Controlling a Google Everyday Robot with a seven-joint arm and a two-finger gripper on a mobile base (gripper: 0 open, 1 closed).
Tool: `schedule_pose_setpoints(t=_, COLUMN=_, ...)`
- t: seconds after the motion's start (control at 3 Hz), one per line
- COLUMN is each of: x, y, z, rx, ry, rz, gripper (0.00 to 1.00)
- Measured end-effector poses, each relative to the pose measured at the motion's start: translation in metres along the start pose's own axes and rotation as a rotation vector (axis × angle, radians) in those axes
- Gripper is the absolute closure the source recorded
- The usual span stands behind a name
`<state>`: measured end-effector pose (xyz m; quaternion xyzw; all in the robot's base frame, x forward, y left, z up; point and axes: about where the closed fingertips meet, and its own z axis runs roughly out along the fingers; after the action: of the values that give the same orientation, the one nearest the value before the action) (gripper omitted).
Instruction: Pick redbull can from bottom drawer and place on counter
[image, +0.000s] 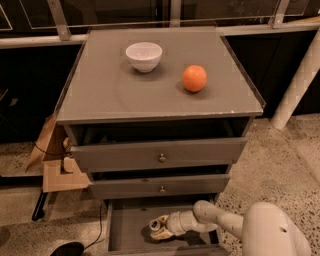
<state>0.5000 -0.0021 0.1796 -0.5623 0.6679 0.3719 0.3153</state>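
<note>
Camera view gives us a downward look at a grey cabinet (74, 142) on a speckled floor (285, 155), and we see all three of its drawers pulled out by different amounts. Its counter (125, 95) is a flat grey square with pale chips along the front right edge. The top drawer (120, 156) and the middle drawer (120, 187), each with a small knob, stand slightly ajar. The bottom drawer (127, 231) is out furthest, its flat floor in view. At lower right we see the robot's white body (277, 232), from which the arm (217, 216) reaches left into the bottom drawer. Left of the cabinet, cardboard (56, 175) lies on the floor, and to the right a white pole (300, 75) slants upward. On the counter, a white bowl (144, 55) sits upright toward the back left, and an orange (194, 78) rests to its right, well apart from it. The gripper (161, 231) is low inside the bottom drawer, near its middle. The can (157, 223) is in that drawer at the gripper's tip. Whether the gripper is clamped on it or loose around it, we cannot tell.
</note>
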Motion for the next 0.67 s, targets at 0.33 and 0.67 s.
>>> schedule_pose_setpoints(t=0.33, x=0.0, y=0.0, z=0.0, rx=0.0, ry=0.0, rz=0.0, gripper=1.0)
schedule_pose_setpoints(t=0.67, x=0.0, y=0.0, z=0.0, rx=0.0, ry=0.0, rz=0.0, gripper=1.0)
